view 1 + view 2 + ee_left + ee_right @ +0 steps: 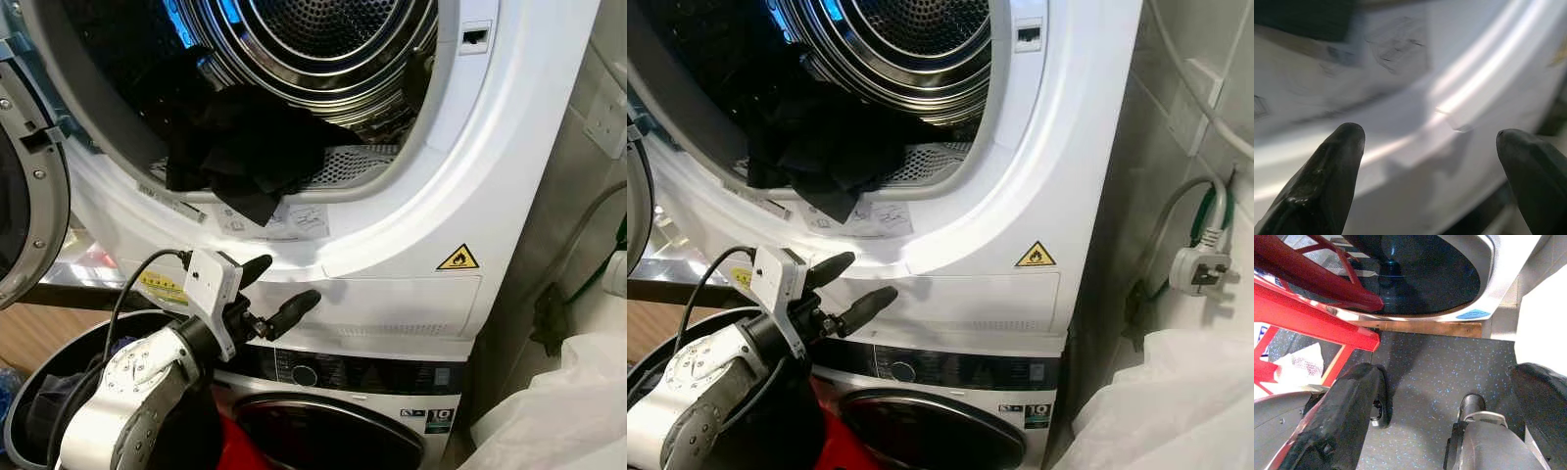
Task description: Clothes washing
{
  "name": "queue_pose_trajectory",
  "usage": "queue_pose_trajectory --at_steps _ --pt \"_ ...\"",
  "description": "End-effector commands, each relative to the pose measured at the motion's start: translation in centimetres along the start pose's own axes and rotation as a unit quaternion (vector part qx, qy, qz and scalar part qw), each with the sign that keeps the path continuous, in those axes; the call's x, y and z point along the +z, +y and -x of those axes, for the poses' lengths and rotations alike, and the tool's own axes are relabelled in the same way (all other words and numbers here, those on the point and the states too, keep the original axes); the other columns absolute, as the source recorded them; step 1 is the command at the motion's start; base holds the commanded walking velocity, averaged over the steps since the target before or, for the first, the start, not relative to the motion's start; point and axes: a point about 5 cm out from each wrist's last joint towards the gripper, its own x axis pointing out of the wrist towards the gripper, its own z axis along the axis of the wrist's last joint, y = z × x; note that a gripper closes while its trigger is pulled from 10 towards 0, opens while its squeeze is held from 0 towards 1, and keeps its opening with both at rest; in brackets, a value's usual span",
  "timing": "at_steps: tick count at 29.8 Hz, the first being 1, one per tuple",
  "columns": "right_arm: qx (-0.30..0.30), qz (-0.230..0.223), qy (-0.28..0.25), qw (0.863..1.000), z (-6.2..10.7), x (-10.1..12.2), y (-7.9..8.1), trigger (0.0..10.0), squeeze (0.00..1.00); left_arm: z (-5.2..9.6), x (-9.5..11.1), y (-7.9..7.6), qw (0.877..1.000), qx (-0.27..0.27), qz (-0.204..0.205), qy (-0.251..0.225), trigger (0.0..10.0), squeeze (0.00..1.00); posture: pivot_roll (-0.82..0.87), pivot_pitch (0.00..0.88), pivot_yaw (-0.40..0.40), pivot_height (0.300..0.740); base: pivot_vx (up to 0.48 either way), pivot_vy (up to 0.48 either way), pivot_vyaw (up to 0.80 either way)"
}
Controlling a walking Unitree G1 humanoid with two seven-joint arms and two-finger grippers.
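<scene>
Silver and close under the head camera, the left arm reaches up with its left claw (279,286) spread wide and holding nothing, its two black fingers (1327,176) pointing at the white front panel of the dryer (392,284) just below the door opening. Above the claw, a heap of black clothes (240,147) lies in the mouth of the steel drum (323,49), one corner hanging out over the white rim onto the printed label there. A yellow warning sticker (458,258) sits on the panel to the claw's right. Under the dryer stands the washing machine (343,411), its dark round door shut. At the robot's left, the dryer's door (29,196) hangs open, and below it is a grey laundry basket (20,421). Down low, the right claw (1449,411) hangs open and empty over speckled dark floor (1440,367) beside a red frame (1312,313).
</scene>
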Motion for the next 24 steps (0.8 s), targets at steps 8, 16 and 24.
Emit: queue_pose_trajectory --at_steps 8,16,24 --pt "0.014 0.007 0.004 1.0 0.0 0.1 0.9 10.0 0.0 -1.1 2.2 1.6 0.995 0.043 -0.069 -0.053 10.0 0.0 0.06 0.0 0.144 0.74 0.0 0.0 0.0" --pt "0.013 0.007 0.005 1.0 0.0 -0.1 0.9 10.0 0.0 -2.1 5.1 2.0 0.984 0.062 -0.118 -0.115 10.0 0.0 0.06 0.0 0.148 0.74 0.0 0.0 0.0" --pt "0.013 0.005 0.006 1.0 0.0 -0.1 0.9 10.0 0.0 -2.4 7.7 2.1 0.977 0.055 -0.135 -0.154 10.0 0.0 0.06 0.0 0.149 0.74 0.0 0.0 0.0"
